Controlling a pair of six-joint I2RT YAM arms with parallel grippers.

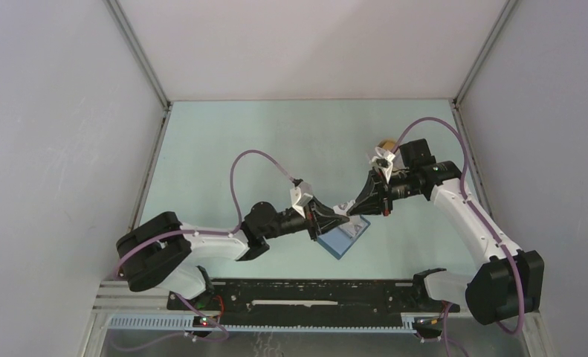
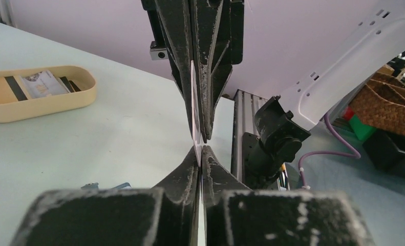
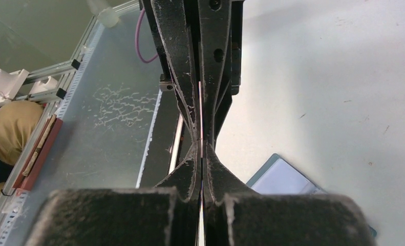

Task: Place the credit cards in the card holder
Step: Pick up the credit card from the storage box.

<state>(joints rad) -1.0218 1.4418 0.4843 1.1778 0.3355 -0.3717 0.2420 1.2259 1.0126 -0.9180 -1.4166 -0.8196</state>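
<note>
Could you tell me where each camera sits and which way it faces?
Top: above and behind the bases, looking down on the table; both arms show, left tool and right tool meeting over the wallet.
Left wrist: on the left arm, looking past its own fingers at the right tool.
Right wrist: on the right arm, past its own fingers at the left tool.
Shared: both wrist views show the card edge-on, pinched by both tools.

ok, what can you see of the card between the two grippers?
A thin white card, seen edge-on as a narrow strip, face not readable. It is held on edge in mid-air above the table, pinched at one end by the left gripper and at the other by the right gripper.
</note>
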